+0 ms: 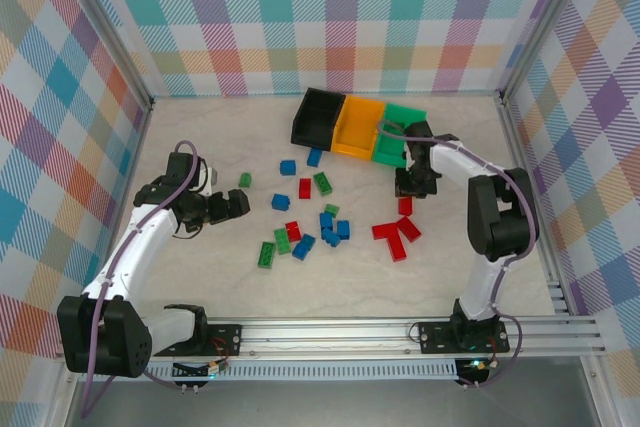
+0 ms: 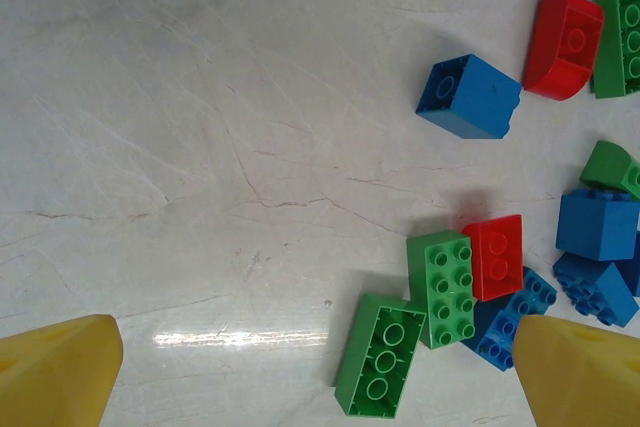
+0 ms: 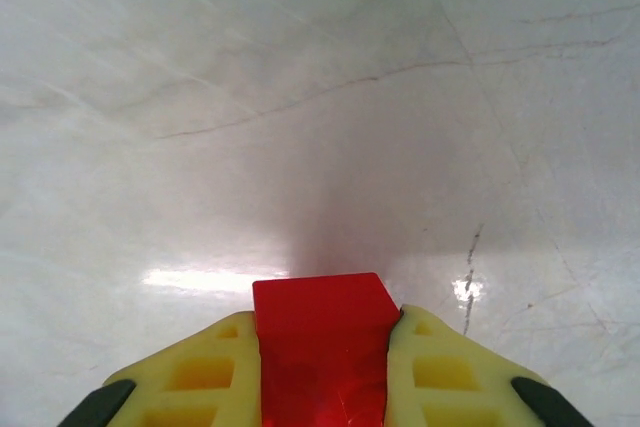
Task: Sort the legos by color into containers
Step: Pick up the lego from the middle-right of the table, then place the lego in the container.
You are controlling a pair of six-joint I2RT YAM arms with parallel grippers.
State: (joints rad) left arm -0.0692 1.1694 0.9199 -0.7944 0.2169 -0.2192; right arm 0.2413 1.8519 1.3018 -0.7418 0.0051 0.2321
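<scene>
My right gripper (image 3: 322, 367) is shut on a red brick (image 3: 318, 312), held just above the pale table. From above, that gripper (image 1: 409, 190) hovers just in front of the green bin (image 1: 400, 133), which is joined to the orange bin (image 1: 357, 126) and black bin (image 1: 318, 116). My left gripper (image 1: 238, 205) is open at the left of the scattered bricks. Its yellow fingertips (image 2: 55, 375) stand wide apart with an upside-down green brick (image 2: 382, 354) between them near the right one. Beside it lie a studded green brick (image 2: 441, 287), a red brick (image 2: 494, 256) and blue bricks (image 2: 470, 95).
Red bricks (image 1: 396, 236) lie in a small pile below the right gripper. Blue, green and red bricks (image 1: 305, 188) are spread over the table's middle. A lone green brick (image 1: 245, 180) sits near the left gripper. Checked walls enclose the table.
</scene>
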